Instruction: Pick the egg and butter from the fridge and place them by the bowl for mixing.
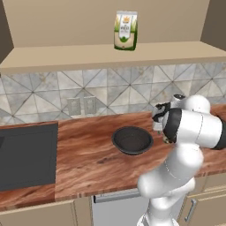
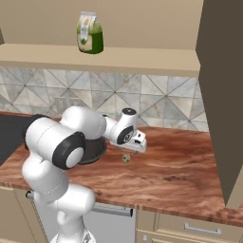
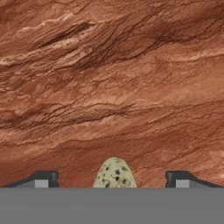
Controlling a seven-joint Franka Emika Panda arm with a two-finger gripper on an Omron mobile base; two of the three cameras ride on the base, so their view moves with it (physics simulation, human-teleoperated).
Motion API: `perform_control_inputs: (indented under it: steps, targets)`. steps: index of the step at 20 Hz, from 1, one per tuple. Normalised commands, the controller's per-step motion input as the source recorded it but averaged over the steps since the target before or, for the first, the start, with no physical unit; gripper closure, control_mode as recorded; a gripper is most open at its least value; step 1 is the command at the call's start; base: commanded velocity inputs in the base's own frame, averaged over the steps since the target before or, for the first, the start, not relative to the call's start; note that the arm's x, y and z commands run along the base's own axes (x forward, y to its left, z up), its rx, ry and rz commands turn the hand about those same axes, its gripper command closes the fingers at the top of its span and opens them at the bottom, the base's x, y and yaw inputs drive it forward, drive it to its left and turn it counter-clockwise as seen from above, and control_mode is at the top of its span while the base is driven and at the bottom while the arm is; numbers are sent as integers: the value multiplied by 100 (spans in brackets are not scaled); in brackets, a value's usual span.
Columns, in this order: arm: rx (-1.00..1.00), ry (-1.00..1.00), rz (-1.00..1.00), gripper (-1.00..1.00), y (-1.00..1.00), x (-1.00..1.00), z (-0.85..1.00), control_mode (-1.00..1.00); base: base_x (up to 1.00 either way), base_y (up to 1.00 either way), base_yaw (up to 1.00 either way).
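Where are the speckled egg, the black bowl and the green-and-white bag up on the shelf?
egg [image 3: 114,173]: hand view, middle of its speckled shell, between the open fingertips.
black bowl [image 1: 132,140]: left base view, inside of the dish.
bag [image 1: 126,30]: left base view, front face of the bag.

The robot arm [image 2: 61,142] hides most of the bowl [image 2: 97,149].

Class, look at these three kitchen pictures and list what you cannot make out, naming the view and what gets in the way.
1. Egg, hand view: its lower part is cut off at the bottom edge.
2. Black bowl, right base view: mostly hidden behind the white arm; it is plain in the left base view.
3. End effector, left base view: hidden behind the arm's forearm.
4. Bag on the shelf: its print is too small to read.
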Motion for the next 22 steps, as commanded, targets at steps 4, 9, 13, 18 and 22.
perform_control_inputs:
  steps: [4, 9, 13, 18, 22]
  targets:
    - [0, -6, 1, -100, 0, -81, 54, -100, 0, 0, 0]
    - [0, 0, 1, -100, 25, -100, 50, -100, 0, 0, 0]
    - [0, -2, 0, -100, 53, -97, 43, -100, 0, 0, 0]
    - [1, -1, 2, -100, 43, -74, 89, -100, 0, 0, 0]
    - [0, 0, 0, -100, 53, -85, 100, -100, 0, 0, 0]
